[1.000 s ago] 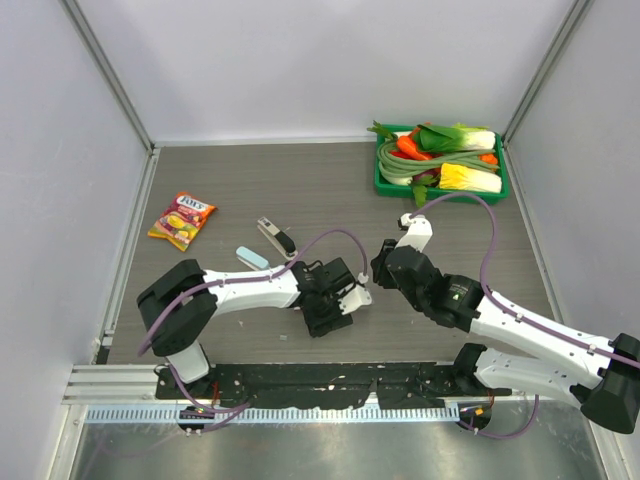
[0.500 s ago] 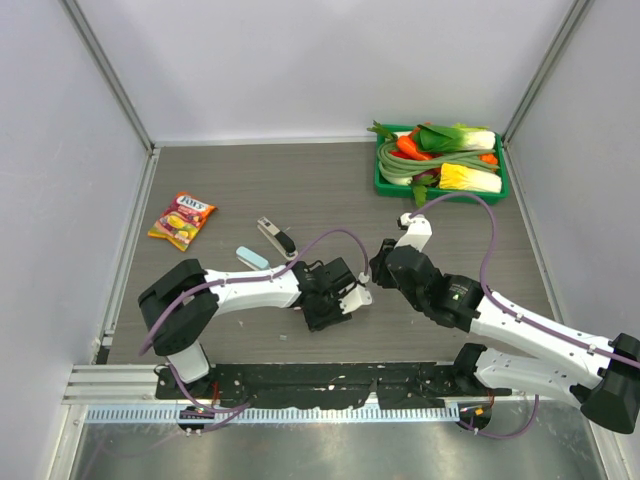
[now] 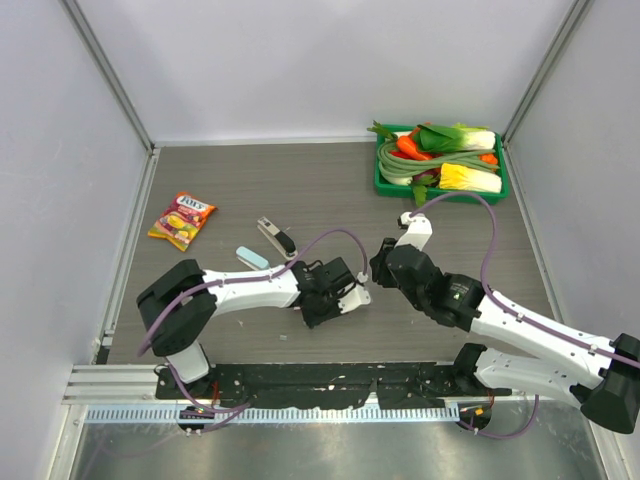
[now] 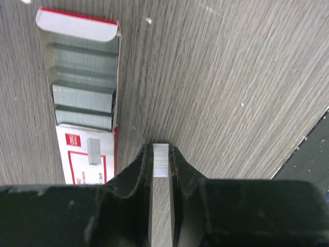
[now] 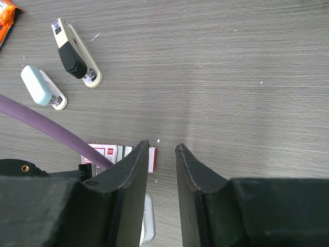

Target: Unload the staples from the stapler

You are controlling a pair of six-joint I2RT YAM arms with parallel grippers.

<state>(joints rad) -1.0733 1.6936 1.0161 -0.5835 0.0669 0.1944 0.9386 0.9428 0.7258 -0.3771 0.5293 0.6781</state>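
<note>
My left gripper (image 4: 161,149) is shut on a short silvery strip of staples (image 4: 161,162), held just above the table. Up and to its left lies an open pink-and-white box (image 4: 85,92) with more staple strips in it. The stapler (image 3: 252,258), pale blue on top, lies apart on the table to the upper left of the left gripper (image 3: 318,305); in the right wrist view the stapler (image 5: 38,86) sits at the far left. My right gripper (image 5: 162,146) hovers open over bare table with nothing between its fingers, just right of the box (image 5: 110,153).
A black-and-beige stapler (image 3: 276,236) lies beside the blue one. A candy bag (image 3: 181,218) sits at the left. A green tray (image 3: 383,181) of toy vegetables stands at the back right. Grey walls enclose the table on three sides.
The left jaws have closed onto the strip of staples, and the left gripper has barely moved. The right arm has stayed put.
</note>
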